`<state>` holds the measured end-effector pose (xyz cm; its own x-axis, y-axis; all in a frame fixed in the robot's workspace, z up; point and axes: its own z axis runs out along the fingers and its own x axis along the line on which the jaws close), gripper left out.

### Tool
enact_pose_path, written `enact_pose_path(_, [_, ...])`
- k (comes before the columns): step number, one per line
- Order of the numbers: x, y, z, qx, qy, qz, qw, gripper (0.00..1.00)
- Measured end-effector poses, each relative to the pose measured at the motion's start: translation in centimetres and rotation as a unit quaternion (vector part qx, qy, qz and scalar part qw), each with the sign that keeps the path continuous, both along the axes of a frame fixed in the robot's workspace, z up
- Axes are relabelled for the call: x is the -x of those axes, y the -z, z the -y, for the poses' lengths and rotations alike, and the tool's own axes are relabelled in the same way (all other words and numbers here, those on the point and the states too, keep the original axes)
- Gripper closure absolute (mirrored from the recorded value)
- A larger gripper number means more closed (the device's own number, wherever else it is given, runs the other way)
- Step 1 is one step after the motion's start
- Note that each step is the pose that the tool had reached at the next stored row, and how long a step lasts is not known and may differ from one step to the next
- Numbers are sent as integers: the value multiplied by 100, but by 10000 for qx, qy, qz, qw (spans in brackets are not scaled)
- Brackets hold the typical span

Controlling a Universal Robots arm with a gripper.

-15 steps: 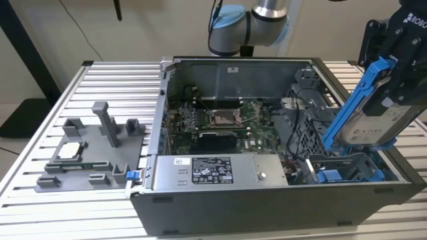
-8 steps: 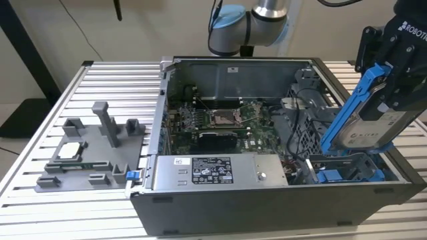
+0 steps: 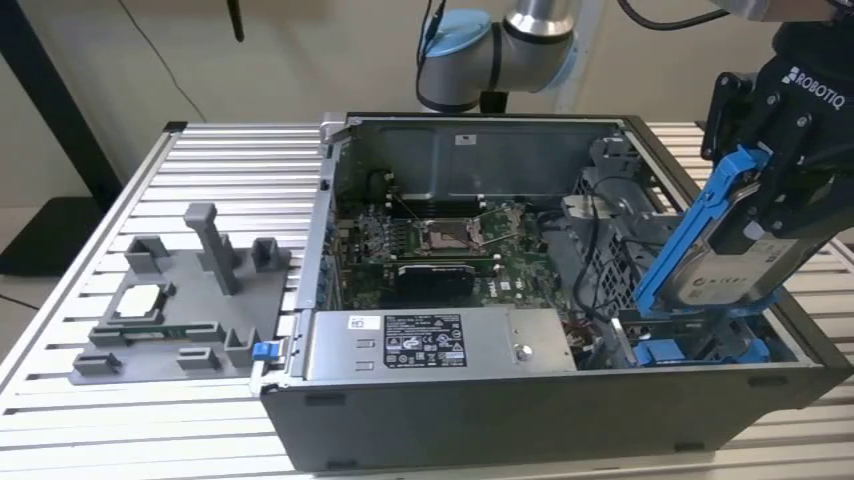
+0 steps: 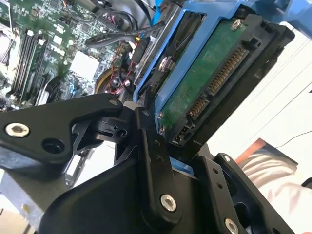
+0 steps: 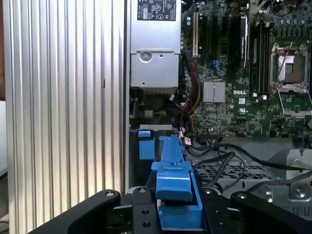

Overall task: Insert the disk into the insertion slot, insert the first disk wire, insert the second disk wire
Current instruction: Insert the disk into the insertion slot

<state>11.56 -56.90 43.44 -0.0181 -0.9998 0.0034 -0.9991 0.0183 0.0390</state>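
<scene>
Gripper [image 3: 770, 205] tight on the tilted disk [image 3: 721, 275], over the insertion slot [image 3: 701, 340].

arm [image 3: 497, 45] elbow high at the back, wrist [image 3: 801, 90] tilted downward, jaws clamped on the disk [image 3: 727, 270]

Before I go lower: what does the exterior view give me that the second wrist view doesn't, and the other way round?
Exterior view: the open computer case whole, with the disk held steeply tilted over its end at the exterior view's right, and the power-supply box. Second wrist view: the disk's green circuit board and its connectors. Both: the gripper shut on the disk, and the motherboard.
</scene>
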Motion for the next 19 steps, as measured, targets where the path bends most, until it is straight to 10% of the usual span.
enact_pose_path(10, [-1,-101,52,0,0,-9,10000,100])
enact_pose_path(19, [3,0,156,-1,8,-9,10000,100])
